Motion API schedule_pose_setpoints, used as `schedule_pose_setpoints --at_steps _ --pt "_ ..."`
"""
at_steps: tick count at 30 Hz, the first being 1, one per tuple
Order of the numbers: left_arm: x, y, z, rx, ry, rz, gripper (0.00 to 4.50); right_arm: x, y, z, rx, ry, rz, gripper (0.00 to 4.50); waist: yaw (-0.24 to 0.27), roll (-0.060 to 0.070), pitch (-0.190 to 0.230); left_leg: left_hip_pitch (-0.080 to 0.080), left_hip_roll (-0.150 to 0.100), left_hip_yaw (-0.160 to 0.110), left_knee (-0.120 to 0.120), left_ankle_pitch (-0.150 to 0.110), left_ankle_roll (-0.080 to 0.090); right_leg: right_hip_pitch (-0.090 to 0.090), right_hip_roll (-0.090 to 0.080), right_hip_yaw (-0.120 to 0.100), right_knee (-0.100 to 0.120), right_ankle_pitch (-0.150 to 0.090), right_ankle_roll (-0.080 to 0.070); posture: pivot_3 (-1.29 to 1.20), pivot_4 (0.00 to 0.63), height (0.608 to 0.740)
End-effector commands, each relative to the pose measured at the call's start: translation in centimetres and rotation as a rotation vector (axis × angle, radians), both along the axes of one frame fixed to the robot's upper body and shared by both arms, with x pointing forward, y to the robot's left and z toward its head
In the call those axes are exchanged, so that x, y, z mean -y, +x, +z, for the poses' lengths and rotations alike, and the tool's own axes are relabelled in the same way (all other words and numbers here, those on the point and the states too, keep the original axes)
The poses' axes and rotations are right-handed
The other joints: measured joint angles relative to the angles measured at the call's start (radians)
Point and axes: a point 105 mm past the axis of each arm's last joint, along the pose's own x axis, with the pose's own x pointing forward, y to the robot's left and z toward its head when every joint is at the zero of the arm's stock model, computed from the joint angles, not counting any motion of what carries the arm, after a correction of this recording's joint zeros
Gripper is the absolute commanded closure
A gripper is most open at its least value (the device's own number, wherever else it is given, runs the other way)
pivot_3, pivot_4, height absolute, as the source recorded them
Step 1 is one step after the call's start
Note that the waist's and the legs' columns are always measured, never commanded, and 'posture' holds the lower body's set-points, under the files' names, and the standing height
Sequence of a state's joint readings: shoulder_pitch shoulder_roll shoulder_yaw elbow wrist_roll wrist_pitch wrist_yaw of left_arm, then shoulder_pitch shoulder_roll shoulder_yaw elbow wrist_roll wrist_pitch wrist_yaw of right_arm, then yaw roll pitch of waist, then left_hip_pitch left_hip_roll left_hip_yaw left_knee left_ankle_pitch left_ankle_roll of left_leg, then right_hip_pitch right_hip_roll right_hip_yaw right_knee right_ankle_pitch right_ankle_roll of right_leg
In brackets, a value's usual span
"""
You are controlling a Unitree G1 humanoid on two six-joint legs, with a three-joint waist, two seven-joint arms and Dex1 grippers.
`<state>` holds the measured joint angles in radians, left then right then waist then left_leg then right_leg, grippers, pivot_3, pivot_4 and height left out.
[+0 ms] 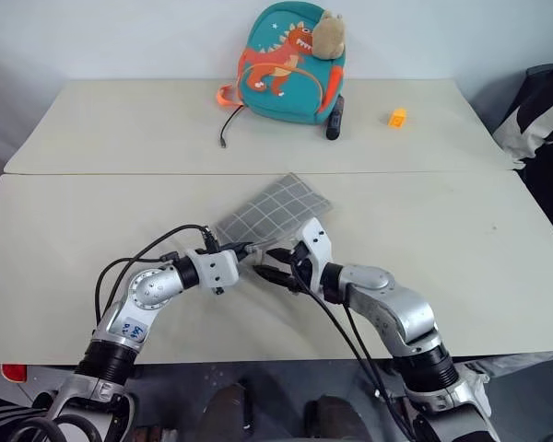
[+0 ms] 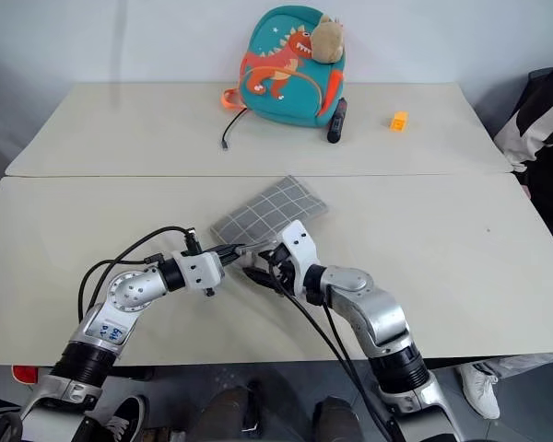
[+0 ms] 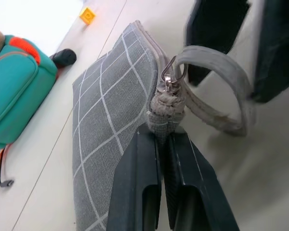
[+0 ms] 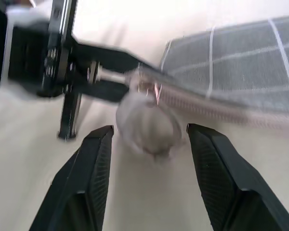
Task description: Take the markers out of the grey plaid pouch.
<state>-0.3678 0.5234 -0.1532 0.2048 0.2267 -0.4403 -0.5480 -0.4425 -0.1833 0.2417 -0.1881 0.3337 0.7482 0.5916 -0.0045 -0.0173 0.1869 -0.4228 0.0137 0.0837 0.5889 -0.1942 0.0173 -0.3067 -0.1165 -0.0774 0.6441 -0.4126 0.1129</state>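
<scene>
Pouch first, head views: grey plaid pouch (image 1: 275, 210), flat grey fabric with thin white grid lines, lies on the pale surface (image 1: 461, 239) near its front middle. Long axis runs diagonally, far end toward the robot's right and away, near corner toward the robot. Left gripper (image 1: 249, 249) is pinched on that near corner; right gripper (image 1: 278, 275) sits just beside it, jaws parted. Well behind, at the far edge, a teal dinosaur backpack (image 1: 290, 64), a thick black cylinder (image 1: 335, 118) beside it, and a small orange block (image 1: 398, 117) further to the robot's right.

Left wrist view: left gripper's fingers (image 3: 137, 192) closed tight on the pouch's corner tab, just below the zipper's metal pull (image 3: 168, 79). A grey loop strap (image 3: 221, 96) hangs off the pull.

Right wrist view: right gripper (image 4: 149, 144) open, holding nothing, its two fingers either side of the blurred loop strap at the zipper end; pouch edge stretches away beyond.
</scene>
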Motion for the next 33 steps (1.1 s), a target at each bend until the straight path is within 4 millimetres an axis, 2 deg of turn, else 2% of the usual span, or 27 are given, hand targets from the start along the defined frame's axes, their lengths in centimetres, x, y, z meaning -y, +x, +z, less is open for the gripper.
schedule_pose_setpoints --at_steps 1,2,4,10,11,16,20,24,28,33 --pt "1.0 -0.3 0.8 0.023 -0.013 -0.029 4.44 -0.9 0.0 0.4 0.025 0.007 0.013 2.00 0.000 0.000 0.000 0.000 0.000 0.000 0.000 0.000 0.000 0.000 0.000 0.000 0.000 0.000 0.000 0.00 0.150 0.740" --pt "1.0 -0.3 0.9 0.026 -0.014 -0.031 4.44 -1.0 0.2 0.4 0.028 0.014 0.000 2.00 0.000 0.000 0.000 0.000 0.000 0.000 0.000 0.000 0.000 0.000 0.000 0.000 0.000 0.000 0.000 0.00 0.150 0.740" --pt "1.1 -0.3 0.9 0.026 -0.016 -0.030 4.50 -0.9 0.5 0.1 0.029 0.001 -0.014 2.35 0.000 0.000 0.000 0.000 0.000 0.000 0.000 0.000 0.000 0.000 0.000 0.000 0.000 0.000 0.000 0.00 0.150 0.740" --pt "0.9 -0.7 1.2 0.018 -0.051 -0.018 4.50 0.2 0.9 -0.6 0.046 -0.039 -0.038 4.35 -0.001 0.000 0.000 0.000 0.000 0.001 0.000 0.000 0.000 -0.001 0.000 0.000 0.000 0.000 0.000 0.00 0.150 0.740" --pt "0.8 -0.8 1.2 0.019 -0.051 -0.020 4.50 0.4 0.9 -0.5 0.055 -0.042 -0.041 4.43 -0.001 0.000 0.000 0.000 0.000 0.001 0.000 0.000 0.000 -0.001 0.000 0.000 0.000 0.000 0.000 0.00 0.150 0.740" --pt "-0.1 -1.5 1.3 0.009 -0.056 -0.038 4.50 2.1 1.2 0.5 0.115 -0.070 -0.042 4.43 -0.003 0.000 0.000 0.000 0.000 0.001 -0.001 0.000 0.000 -0.001 0.000 0.000 0.000 0.000 0.000 0.00 0.150 0.740" --pt "-1.2 -2.4 1.4 -0.004 -0.069 -0.077 4.50 4.2 1.6 1.9 0.172 -0.103 -0.027 4.43 -0.003 0.000 0.000 0.000 0.000 0.001 -0.001 0.000 0.000 -0.001 0.000 0.000 -0.001 0.000 0.000 0.00 0.150 0.740" --pt "-2.0 -2.7 1.9 0.006 -0.077 -0.091 4.50 6.3 2.4 2.3 0.188 -0.142 -0.051 4.43 -0.003 0.000 0.000 0.000 0.001 0.001 -0.001 0.000 0.000 -0.001 0.000 0.001 -0.002 0.000 0.000 0.00 0.150 0.740" --pt "-2.8 -3.0 1.9 0.019 -0.050 -0.099 4.50 9.9 4.1 2.4 0.201 -0.203 -0.142 4.43 -0.003 -0.001 0.001 0.000 0.001 0.002 -0.001 0.000 0.000 -0.001 0.000 0.000 -0.003 0.000 0.000 0.00 0.150 0.740" --pt "-3.5 -3.3 1.8 0.004 -0.058 -0.101 4.50 13.0 5.2 2.4 0.228 -0.263 -0.205 4.43 -0.001 -0.001 0.001 0.000 0.001 0.003 -0.001 0.000 0.001 -0.001 0.000 0.000 -0.003 0.000 0.000 0.00 0.150 0.740"
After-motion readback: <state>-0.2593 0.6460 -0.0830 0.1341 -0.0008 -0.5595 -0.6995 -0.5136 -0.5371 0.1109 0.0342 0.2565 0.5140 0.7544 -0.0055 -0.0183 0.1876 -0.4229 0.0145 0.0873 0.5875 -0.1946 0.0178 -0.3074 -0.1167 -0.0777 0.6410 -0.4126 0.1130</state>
